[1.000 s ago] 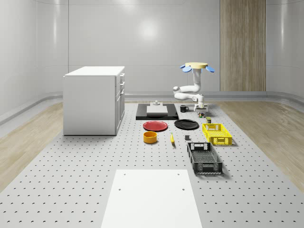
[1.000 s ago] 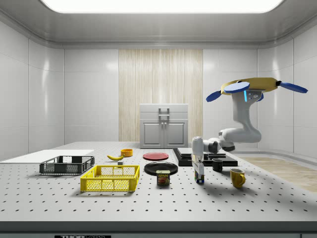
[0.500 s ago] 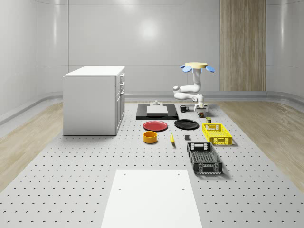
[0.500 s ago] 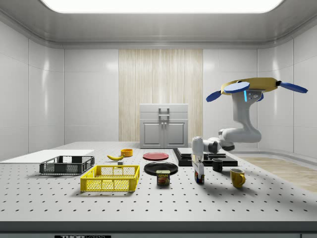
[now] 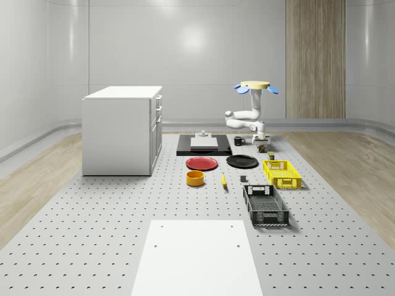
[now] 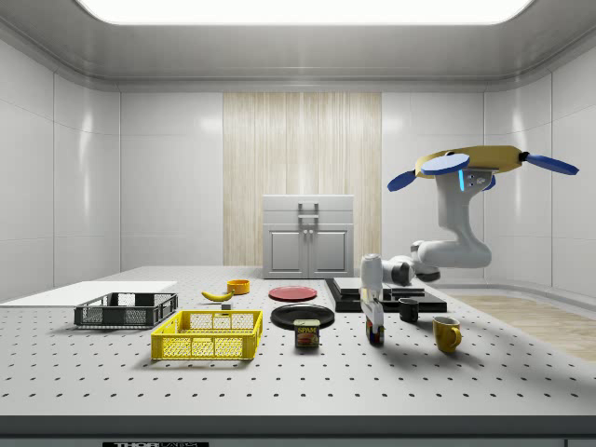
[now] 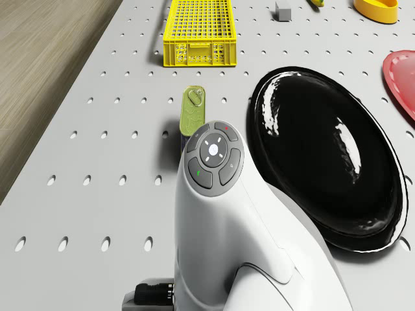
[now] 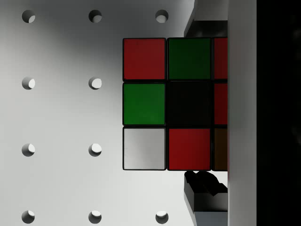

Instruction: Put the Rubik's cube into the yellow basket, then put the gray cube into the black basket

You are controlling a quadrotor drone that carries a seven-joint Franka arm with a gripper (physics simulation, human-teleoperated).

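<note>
Red, green and white tiles of the Rubik's cube [image 8: 167,103] sit between my fingertips [image 8: 202,188], which press on two opposite faces. My gripper [image 6: 374,321] holds it low over the perforated grey table [image 6: 279,382], and my drone [image 6: 470,163] hovers above. If I carry it this low to the yellow plastic basket [image 6: 207,346], the cube could clip the tin can [image 6: 307,333]. A loose pinch could let it slip.
</note>
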